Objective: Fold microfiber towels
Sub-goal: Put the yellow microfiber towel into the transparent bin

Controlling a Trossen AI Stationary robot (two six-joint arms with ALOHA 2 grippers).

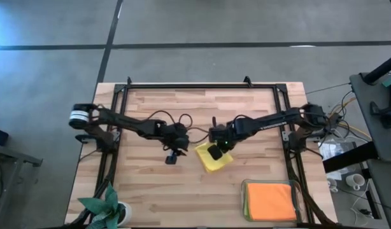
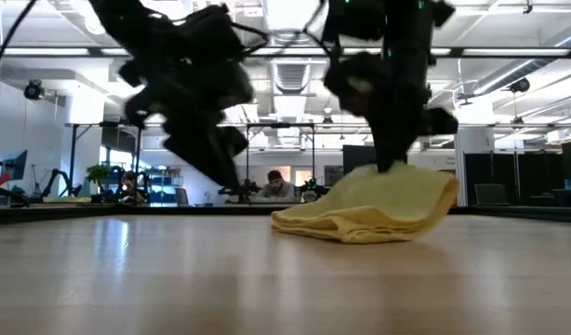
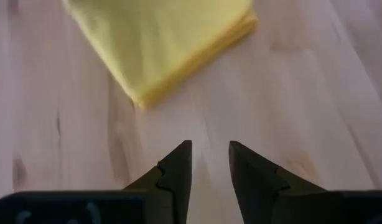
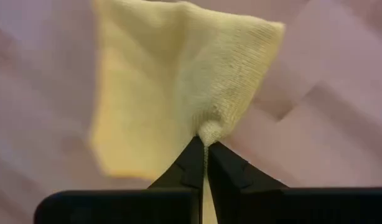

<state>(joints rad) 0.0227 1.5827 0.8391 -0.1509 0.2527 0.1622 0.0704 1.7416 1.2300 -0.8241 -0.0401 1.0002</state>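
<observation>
A yellow microfiber towel point(image 1: 214, 163) lies folded near the middle of the table, seen also in the low view point(image 2: 369, 216). My right gripper point(image 1: 216, 152) stands over it, pointing down and shut on it. My left gripper point(image 1: 172, 159) hangs above the bare wood just left of the towel. Its fingers are a little open with nothing between them point(image 3: 209, 150), and the towel point(image 3: 172, 43) lies ahead of them. An orange towel point(image 1: 269, 200) lies on top of others in the clear tray point(image 1: 244, 186) at the near right. My right gripper pinches a small gathered tuck of the yellow towel's upper cloth point(image 4: 209, 130) between its two fingertips. One layer or several, I cannot tell. The fingers come from above, pointing down. The cloth rises to the fingers point(image 2: 393, 169), while the towel's underside point(image 2: 341, 233) rests on the table.
A small green plant point(image 1: 105, 207) stands at the near left corner. A black frame point(image 1: 202, 86) runs along the far edge and both sides of the table. Bare wood lies in front of the towel, toward the near edge.
</observation>
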